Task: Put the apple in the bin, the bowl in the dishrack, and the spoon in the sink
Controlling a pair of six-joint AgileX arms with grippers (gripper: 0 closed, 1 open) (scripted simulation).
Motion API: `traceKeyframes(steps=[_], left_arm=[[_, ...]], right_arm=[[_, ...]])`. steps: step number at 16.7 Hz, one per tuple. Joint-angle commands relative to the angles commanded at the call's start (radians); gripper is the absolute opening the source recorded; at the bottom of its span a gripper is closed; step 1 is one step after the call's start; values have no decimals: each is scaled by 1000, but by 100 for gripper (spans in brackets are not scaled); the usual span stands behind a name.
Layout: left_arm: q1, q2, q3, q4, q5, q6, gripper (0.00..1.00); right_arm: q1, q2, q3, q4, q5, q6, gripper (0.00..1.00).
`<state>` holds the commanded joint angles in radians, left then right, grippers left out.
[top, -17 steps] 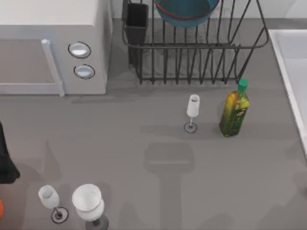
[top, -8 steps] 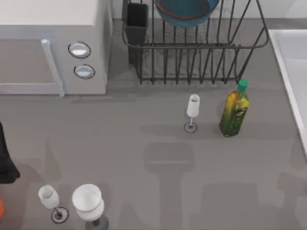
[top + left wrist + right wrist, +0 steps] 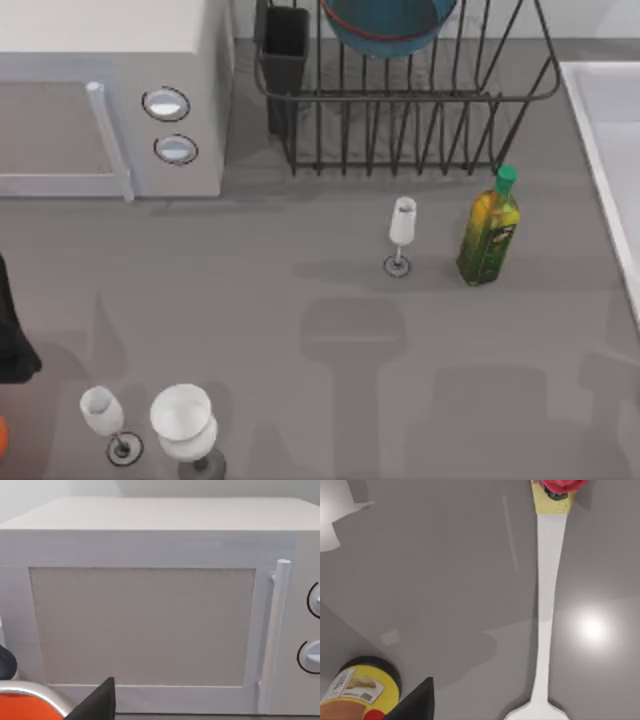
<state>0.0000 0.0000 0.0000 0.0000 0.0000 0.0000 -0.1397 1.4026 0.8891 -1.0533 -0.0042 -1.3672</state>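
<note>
The blue bowl with its reddish rim rests in the black wire dishrack at the back of the table. Along the right edge runs the pale sink. In the right wrist view the spoon, with a long white handle, a yellow collar and a pink-red end, lies flat on the grey table. A dark part of my right gripper hovers above and beside it. My left arm stays at the table's left edge, its gripper facing the microwave. The apple and the bin are out of view.
A white microwave fills the back left. An oil bottle and a small glass stand before the rack. Two glasses stand front left beside an orange fruit. A yellow-labelled jar is near the spoon.
The shadows on the table's front right have shifted. The bowl, glasses, bottle and left arm have stayed put.
</note>
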Motion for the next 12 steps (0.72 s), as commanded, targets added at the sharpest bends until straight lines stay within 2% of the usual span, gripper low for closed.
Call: traceKeyframes(steps=[7, 12], left_arm=[[0, 0, 0, 0, 0, 0, 100], [0, 0, 0, 0, 0, 0, 100]], right_arm=[[-10, 160, 43, 118, -1, 0, 100], [-12, 235, -101, 329, -1, -3, 100]])
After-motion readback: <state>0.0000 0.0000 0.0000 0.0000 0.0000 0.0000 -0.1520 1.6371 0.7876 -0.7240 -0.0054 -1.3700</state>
